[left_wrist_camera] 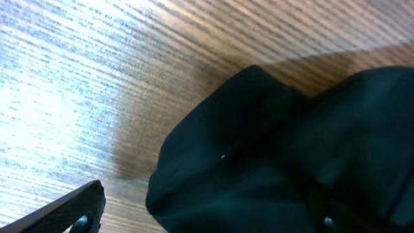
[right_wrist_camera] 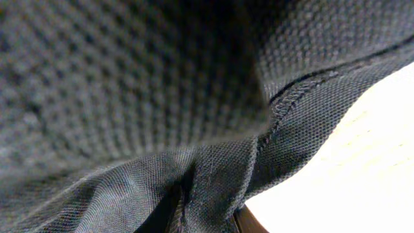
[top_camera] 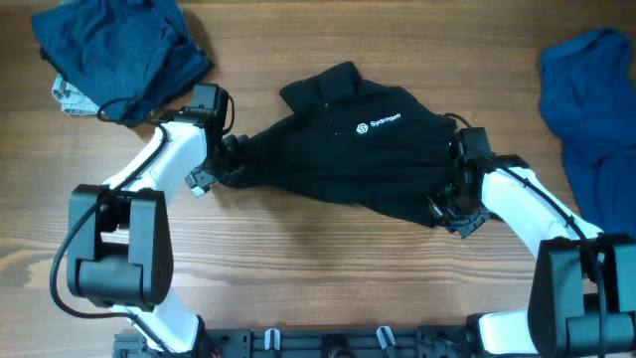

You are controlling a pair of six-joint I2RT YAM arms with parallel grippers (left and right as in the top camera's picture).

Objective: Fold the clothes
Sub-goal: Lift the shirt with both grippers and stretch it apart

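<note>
Starting on the black shirt, nothing folded yet

Working outward from the robot's side, the wooden table [top_camera: 298, 283] is showing no finished stack anywhere.

The right gripper [top_camera: 452, 196] is pinching the black shirt [top_camera: 348, 149] at its lower right corner. The right wrist view is filling with knit cloth and a stitched hem [right_wrist_camera: 304, 90] bunching down between nearly closed jaws, so I'm reading this as a real grip.

The left gripper [top_camera: 221, 161] is standing wide open at the shirt's left end and gripping nothing. In the left wrist view one finger [left_wrist_camera: 68, 210] is sticking out over the wood, and a rounded lump of the black cloth is lying in the gap.

The shirt itself is lying mid-table between the two grippers. It is rumpled and uneven, with its white logo [top_camera: 381, 122] facing up. No flat panel or clean fold line is showing.

Farther back, a royal blue garment [top_camera: 591, 99] is heaping at the right edge. A dark navy garment [top_camera: 119, 50] is bunching in the far left corner over a pale patterned scrap [top_camera: 70, 96]. Both are lying loose, each close to one of the arms.

I'm judging the task as barely begun. One corner is secured, and the left end is waiting for a grip. Spreading and folding the shirt is all outstanding, and so are the other two garments.
</note>
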